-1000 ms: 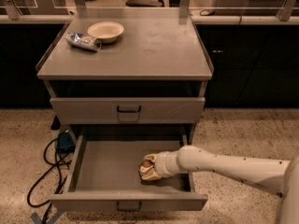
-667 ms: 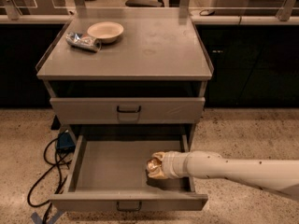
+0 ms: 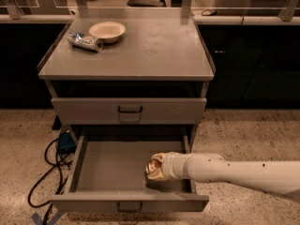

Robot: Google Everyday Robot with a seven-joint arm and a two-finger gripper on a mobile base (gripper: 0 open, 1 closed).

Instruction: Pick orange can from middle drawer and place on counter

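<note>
The middle drawer (image 3: 110,168) stands pulled open, with a bare grey floor. My white arm reaches in from the right. My gripper (image 3: 158,168) is at the drawer's right front part, shut on the orange can (image 3: 153,168), which is tipped with one end facing left and up. The can is just above or on the drawer floor; I cannot tell which. The fingers are mostly hidden by the can and the wrist. The counter (image 3: 154,48) is the grey cabinet top above.
A pale bowl (image 3: 107,31) and a silver-blue shiny cylinder (image 3: 85,40) lie at the counter's back left. The upper drawer (image 3: 129,110) is closed. Black cables (image 3: 49,165) and a blue box lie on the floor to the left. A pale ledge runs behind.
My gripper and the orange can have moved together a little to the right inside the drawer, and the can has tipped more toward the left.
</note>
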